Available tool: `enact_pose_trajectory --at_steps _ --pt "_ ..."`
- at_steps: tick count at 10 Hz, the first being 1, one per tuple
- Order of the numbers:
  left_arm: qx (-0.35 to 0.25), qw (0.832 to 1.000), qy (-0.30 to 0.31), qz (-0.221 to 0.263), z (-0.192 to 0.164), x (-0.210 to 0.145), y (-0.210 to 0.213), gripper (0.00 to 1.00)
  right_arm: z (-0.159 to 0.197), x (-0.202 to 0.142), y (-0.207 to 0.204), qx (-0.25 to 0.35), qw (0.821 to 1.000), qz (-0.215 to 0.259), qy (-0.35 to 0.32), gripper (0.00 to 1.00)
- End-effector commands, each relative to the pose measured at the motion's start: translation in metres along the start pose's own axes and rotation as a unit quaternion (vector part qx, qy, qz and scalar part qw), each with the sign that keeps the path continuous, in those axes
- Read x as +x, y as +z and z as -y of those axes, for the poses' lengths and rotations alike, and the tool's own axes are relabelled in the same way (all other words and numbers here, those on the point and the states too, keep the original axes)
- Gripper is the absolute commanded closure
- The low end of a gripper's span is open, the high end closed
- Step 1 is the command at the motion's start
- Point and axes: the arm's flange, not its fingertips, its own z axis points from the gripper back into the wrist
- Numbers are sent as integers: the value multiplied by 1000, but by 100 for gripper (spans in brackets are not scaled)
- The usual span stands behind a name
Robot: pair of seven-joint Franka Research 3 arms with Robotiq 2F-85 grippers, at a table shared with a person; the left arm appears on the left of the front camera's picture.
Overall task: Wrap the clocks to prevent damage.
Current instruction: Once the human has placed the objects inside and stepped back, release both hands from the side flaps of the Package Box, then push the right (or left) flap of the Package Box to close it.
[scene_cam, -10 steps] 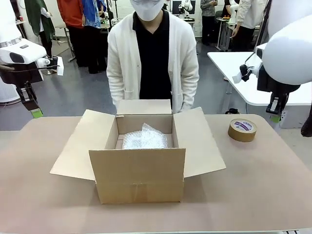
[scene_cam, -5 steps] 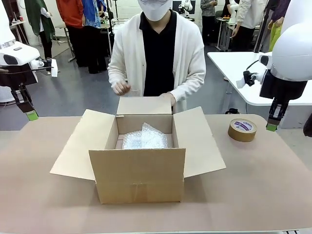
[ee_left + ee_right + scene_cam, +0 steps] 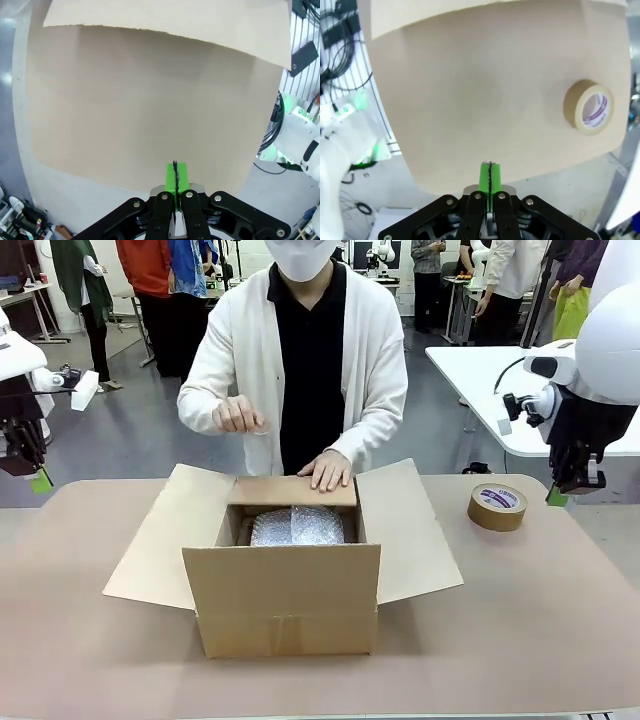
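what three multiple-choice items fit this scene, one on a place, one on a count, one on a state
1. Where is the tape roll?
A. on the table, on the robot's right of the cardboard box
B. inside the box
C. on the floor

2. How many of the person's hands rest on the box?
A. none
B. one
C. both

3. How do the jaws of the right gripper stand?
A. wide open
B. shut on the tape roll
C. shut, with nothing held

Answers:
1 A: the roll lies flat on the tabletop, apart from the box.
2 B: one hand lies on the far flap, and the other hand is raised above it.
3 C: the green pads meet with nothing between them.
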Motion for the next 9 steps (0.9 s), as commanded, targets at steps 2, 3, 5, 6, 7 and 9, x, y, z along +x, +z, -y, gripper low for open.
enact_pose_trajectory --at_steps 2,3,5,6,7,9 --pt "2 1000 12 0 1 4 1 100 -1 4 2 -3 999 -3 -34 99" --pt "2 1000 12 0 1 4 1 100 -1 4 2 -3 999 -3 -34 99" --pt "2 1000 12 0 1 4 1 100 -1 4 2 -3 999 -3 -34 99" --pt "2 1000 12 0 1 4 1 100 -1 4 2 -3 999 -3 -34 99" --pt "2 1000 12 0 1 4 1 100 -1 4 2 -3 999 -3 -34 99" --pt "2 1000 12 0 1 4 1 100 -1 4 2 -3 999 -3 -34 99"
